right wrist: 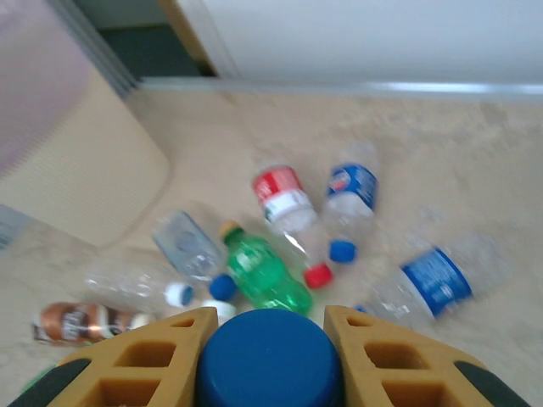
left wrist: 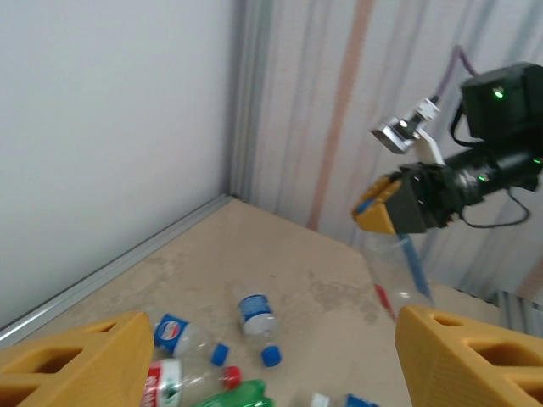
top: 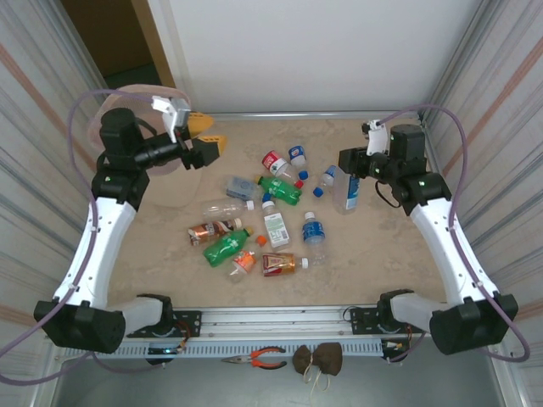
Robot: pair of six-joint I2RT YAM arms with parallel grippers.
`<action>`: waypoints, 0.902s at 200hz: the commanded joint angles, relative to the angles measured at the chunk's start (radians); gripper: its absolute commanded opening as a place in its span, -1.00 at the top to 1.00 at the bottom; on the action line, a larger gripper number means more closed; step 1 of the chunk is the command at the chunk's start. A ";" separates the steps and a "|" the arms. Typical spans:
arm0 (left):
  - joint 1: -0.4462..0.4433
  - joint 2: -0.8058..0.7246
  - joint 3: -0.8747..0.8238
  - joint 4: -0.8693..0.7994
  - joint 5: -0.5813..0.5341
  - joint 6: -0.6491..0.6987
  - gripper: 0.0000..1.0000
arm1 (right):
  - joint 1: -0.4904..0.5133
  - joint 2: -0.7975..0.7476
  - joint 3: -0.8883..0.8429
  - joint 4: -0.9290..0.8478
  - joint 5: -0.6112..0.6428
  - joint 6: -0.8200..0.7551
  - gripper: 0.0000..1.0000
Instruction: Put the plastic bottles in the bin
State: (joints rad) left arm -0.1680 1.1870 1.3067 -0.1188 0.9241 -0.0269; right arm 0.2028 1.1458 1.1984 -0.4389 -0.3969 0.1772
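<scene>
Several plastic bottles (top: 280, 190) lie scattered mid-table: clear, green, amber, with red, blue and white labels. My right gripper (top: 344, 168) is shut on the blue cap (right wrist: 270, 356) of a clear blue-labelled bottle (top: 349, 192) that hangs upright just above the table; it also shows in the left wrist view as the clear bottle (left wrist: 399, 263) under that gripper (left wrist: 386, 210). My left gripper (top: 210, 137) stands open and empty at the back left, its yellow fingers (left wrist: 475, 356) wide apart above the bottles (left wrist: 254, 315). The beige bin (top: 100, 127) with its pink bag sits behind the left arm, mostly hidden; the bin (right wrist: 85, 178) is at the left in the right wrist view.
Corrugated walls close in both sides, and a white wall with a metal rail (left wrist: 127, 259) runs along the back. Purple cables (top: 458, 161) loop over each arm. Pliers (top: 267, 358) and a brown bundle (top: 318, 358) lie in front of the base rail.
</scene>
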 commanded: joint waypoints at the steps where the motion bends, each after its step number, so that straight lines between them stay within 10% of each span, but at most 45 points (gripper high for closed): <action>1: -0.067 -0.016 -0.003 0.032 0.013 0.004 -0.51 | 0.032 -0.064 -0.005 0.125 -0.119 0.035 0.53; 180: -0.590 0.197 0.203 0.057 0.018 0.085 -0.60 | 0.349 -0.183 0.093 0.380 -0.260 -0.048 0.57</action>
State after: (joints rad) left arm -0.7250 1.3876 1.4662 -0.0570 0.9356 0.0017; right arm 0.5323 0.9627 1.2510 -0.1043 -0.6746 0.1555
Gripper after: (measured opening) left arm 0.801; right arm 0.324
